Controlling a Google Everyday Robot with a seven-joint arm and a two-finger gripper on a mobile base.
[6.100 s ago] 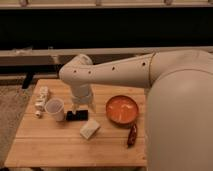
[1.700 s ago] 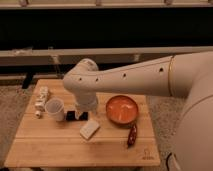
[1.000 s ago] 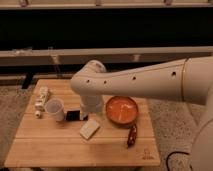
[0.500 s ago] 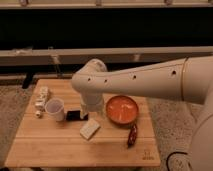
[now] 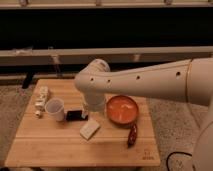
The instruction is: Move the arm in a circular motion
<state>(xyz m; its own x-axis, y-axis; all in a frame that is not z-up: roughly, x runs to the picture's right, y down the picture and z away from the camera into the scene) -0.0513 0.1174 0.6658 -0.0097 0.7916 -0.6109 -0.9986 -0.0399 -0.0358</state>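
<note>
1. The jaws of the gripper pointed down just left of the orange bowl, well above the wooden table. They were apart.
2. The cream-white arm reached in from the right, passing above and behind the bowl, its rounded joint up and left of the bowl.
3. Left of the bowl, beyond the gripper, lay a small black object, then a white cup.
4. A pale block lay in front of the bowl to its left.
</note>
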